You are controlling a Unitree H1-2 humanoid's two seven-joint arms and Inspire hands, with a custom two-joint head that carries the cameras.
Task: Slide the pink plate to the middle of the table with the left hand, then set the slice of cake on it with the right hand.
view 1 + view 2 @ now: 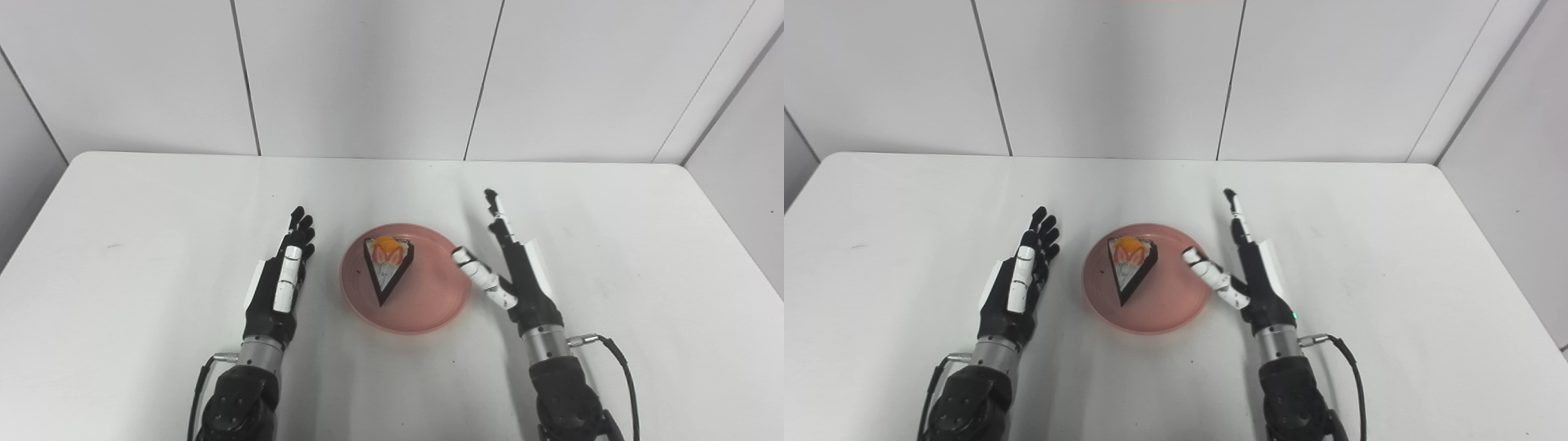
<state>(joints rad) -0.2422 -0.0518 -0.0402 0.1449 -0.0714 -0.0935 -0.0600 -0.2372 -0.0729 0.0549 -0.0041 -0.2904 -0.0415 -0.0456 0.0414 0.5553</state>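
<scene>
I am seeing the pink plate (422, 306) sitting mid-desk (153, 257), the slice of cake (388, 266) lying on it. My left hand (283, 278) is resting left of the plate, fingers spread, empty; my right hand (511, 269) is hovering right of it, fingers apart, empty.

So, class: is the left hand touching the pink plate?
Apart. In the right eye view a strip of bare white table shows between the left hand and the rim of the pink plate, which holds the slice of cake.
</scene>
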